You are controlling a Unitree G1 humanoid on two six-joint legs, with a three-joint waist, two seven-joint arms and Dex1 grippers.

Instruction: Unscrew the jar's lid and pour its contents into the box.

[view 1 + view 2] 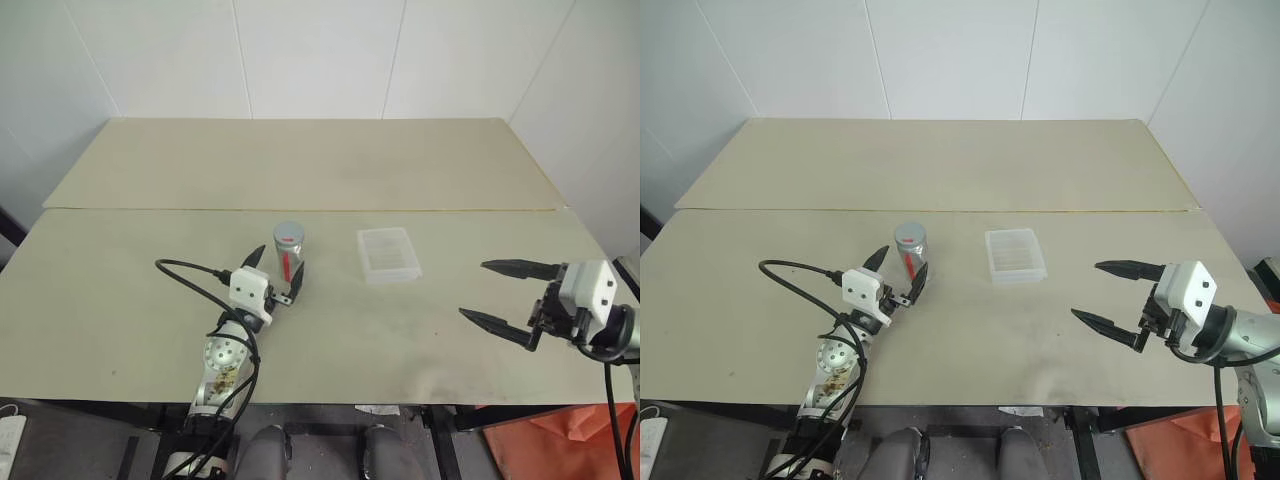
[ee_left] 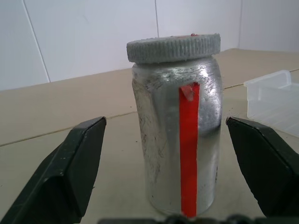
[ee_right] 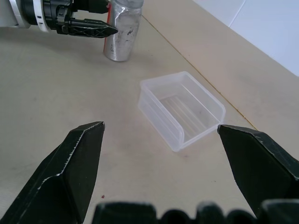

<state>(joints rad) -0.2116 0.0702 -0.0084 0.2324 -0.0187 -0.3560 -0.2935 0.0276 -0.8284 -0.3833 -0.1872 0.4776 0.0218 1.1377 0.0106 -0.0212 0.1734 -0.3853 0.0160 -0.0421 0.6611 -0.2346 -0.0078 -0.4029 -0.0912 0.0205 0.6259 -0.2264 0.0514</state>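
The left gripper (image 1: 278,272) stands with its two black fingers spread wide on either side of the small upright silvery jar with a red vertical stripe (image 2: 180,135); bare table shows between each finger and the jar's wall, so nothing is clamped. The jar's base shows just above the gripper's own body in the left wrist view, and its contents cannot be made out through the clouded, silvery wall. The round grey ribbed screw lid (image 2: 174,46) sits on top, slightly wider than the neck. Just to the right of the jar, apart from it, lies the small shallow translucent plastic box (image 1: 388,253), open side up, with faint ribs on its floor; whether anything lies inside is hard to tell. Well to the right, the right gripper (image 1: 497,292) hangs above the pale beige tabletop (image 1: 130,300) with its fingers also wide apart and nothing between them. Open table lies between that gripper and the box, and a broad bare stretch runs behind both things to the white tiled wall (image 1: 320,55).
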